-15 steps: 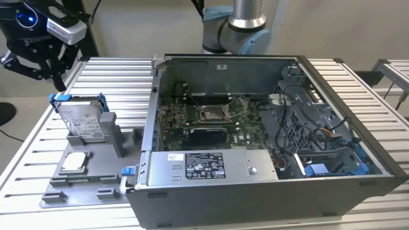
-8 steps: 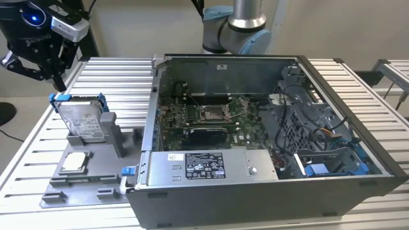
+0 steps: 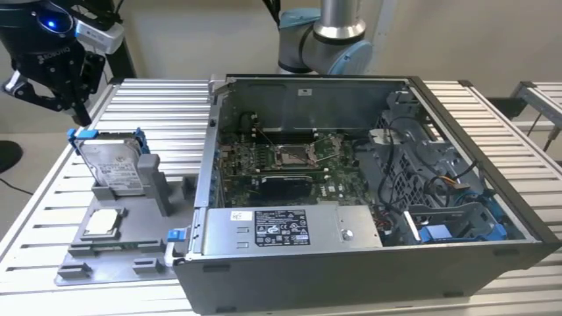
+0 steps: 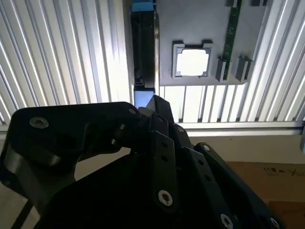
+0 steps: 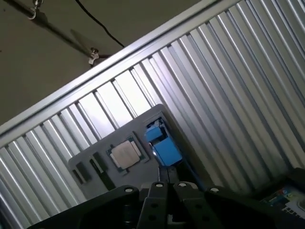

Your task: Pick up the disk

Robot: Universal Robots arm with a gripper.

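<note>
One ribbed aluminium table (image 3: 149,105) spans the exterior view, and its centre and right are taken up by an open dark-grey metal computer case (image 3: 351,283). At lower left, a flat grey plastic fixture plate (image 3: 114,260) is laid on the table.

The disk (image 3: 114,161), a flat silver-metal hard drive with a white label and a blue plastic bracket, is held upright on edge at middle left by a grey slotted stand (image 3: 156,187) on that plate. The black gripper (image 3: 81,115) hangs at upper left, above the disk and not touching it. Its fingertips are seen together on nothing in both wrist views (image 4: 155,102) (image 5: 167,183). A small square silver chip (image 3: 101,222) is seated on the plate, lower in the frame than the disk.

The approach is judged to be the step in hand. For a sound grasp, the jaws would need to be parted wider than the drive's thin side, centred over its top edge and squared to its broad faces. A straight upward lift is judged safest, since the lower edge is seated in the stand.
</note>
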